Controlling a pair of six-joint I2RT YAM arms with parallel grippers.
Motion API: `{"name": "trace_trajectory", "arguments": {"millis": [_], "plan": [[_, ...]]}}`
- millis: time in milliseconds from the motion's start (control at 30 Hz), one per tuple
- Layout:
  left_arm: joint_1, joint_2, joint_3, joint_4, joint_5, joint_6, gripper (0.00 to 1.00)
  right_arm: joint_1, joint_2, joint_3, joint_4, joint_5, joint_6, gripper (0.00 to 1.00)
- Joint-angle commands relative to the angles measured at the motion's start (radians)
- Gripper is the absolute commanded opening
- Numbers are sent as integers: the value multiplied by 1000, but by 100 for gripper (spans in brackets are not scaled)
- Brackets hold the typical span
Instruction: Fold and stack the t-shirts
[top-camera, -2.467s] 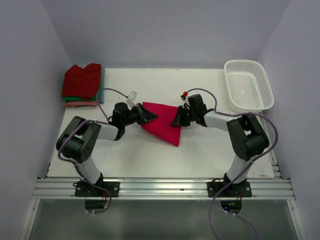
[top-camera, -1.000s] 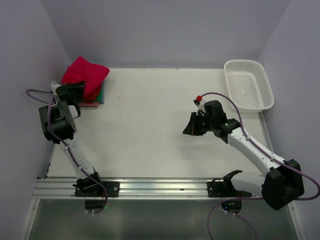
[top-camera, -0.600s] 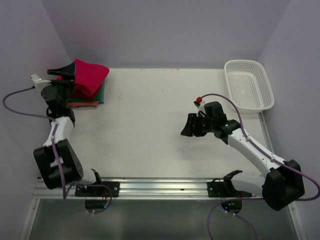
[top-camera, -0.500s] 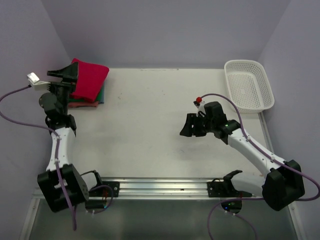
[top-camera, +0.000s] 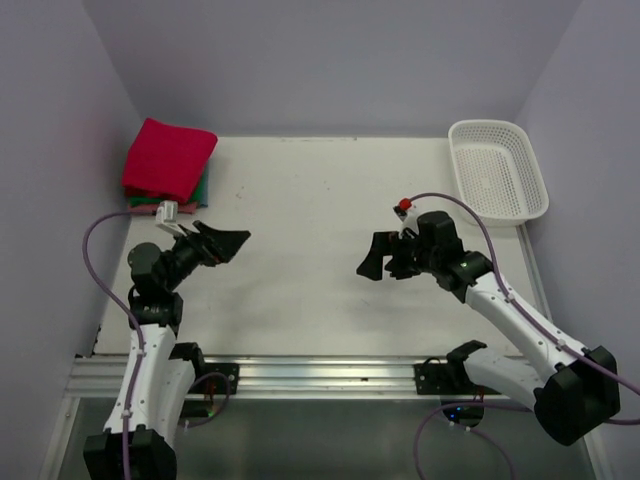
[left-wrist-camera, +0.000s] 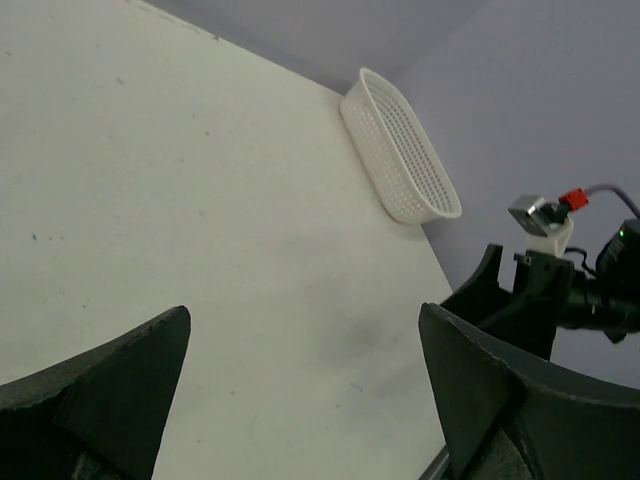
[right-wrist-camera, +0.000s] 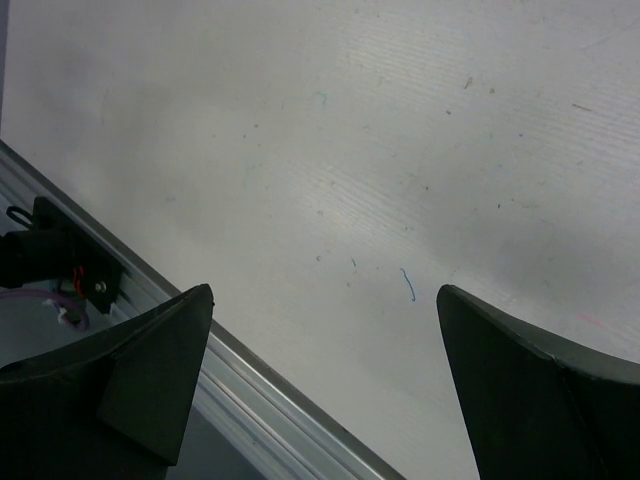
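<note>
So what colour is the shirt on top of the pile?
The top t-shirt is bright crimson-pink, and it shows best in the top external view.

- Nothing readable showing in any view: no txt, brands, nos. or signs.
- White clip (top-camera: 166, 211) & red tab (top-camera: 404, 206): looking too small, not making out any marks.

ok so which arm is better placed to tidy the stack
Left, probably: the left gripper hangs open close to the t-shirt stack; the right gripper is across the table, nearer the basket.

White basket (top-camera: 497, 172) at table (top-camera: 320, 200) corner
</note>
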Motion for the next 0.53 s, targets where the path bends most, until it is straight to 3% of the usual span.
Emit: {"name": "trace_trajectory", "arguments": {"millis": [0, 100, 233, 500], "plan": [[-32, -82, -73, -94, 161, 152, 100, 8, -17, -29, 25, 28, 28, 99], [-37, -79, -110, -166, 203, 238, 100, 8, 1, -27, -2, 53, 25, 99], [-37, -53, -123, -146, 246, 246, 100, 11, -4, -36, 1, 56, 28, 99], [-37, -33, -50, -151, 217, 283, 100, 10, 1, -4, -25, 68, 2, 99]]}}
